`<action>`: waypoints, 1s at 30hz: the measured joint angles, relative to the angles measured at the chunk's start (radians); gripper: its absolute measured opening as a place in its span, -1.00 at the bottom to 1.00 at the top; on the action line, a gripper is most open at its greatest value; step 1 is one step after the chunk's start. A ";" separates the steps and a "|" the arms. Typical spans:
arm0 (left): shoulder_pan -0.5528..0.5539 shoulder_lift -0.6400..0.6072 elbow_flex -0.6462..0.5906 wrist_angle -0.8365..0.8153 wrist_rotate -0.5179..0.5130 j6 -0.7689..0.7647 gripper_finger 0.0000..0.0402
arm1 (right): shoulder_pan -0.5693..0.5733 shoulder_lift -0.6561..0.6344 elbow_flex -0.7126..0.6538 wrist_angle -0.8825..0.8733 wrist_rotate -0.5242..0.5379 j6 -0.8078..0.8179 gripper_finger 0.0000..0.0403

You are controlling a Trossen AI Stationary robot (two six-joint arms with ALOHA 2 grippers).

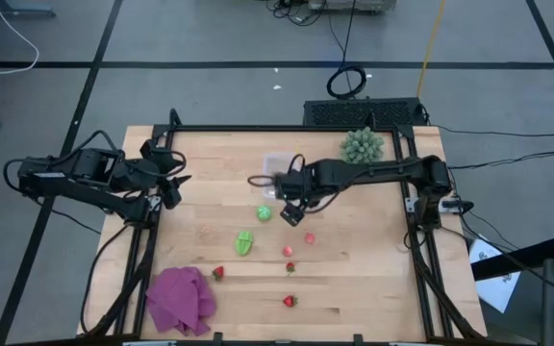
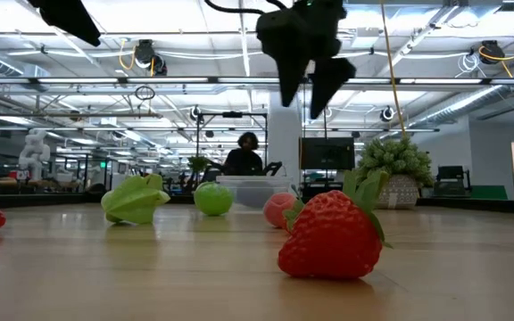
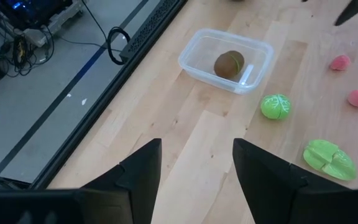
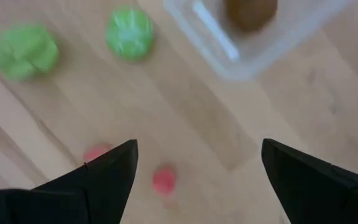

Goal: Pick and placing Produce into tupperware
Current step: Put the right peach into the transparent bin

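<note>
I see a pale wooden counter [image 1: 373,269] framed by black rails. At its near left corner a crumpled purple cloth [image 1: 181,299] lies flat on the wood. At the far right corner stands a spiky pale-green plant [image 1: 363,145] in a light pot; the low view shows it upright [image 2: 398,169]. Beyond the far edge I make out a dark perforated box [image 1: 359,113] and a coiled black cable [image 1: 348,82] on the grey floor. In the low view a person [image 2: 244,155] sits far behind the counter, under rows of ceiling lights.
</note>
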 joint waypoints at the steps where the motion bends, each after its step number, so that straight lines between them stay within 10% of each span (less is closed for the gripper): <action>1: 0.000 0.000 0.000 0.000 0.000 0.000 0.02 | 0.010 0.000 0.000 -0.020 0.000 0.015 0.63; 30: 0.000 0.000 0.000 0.004 0.000 0.000 0.02 | 0.171 0.000 -0.042 0.066 0.005 0.143 0.63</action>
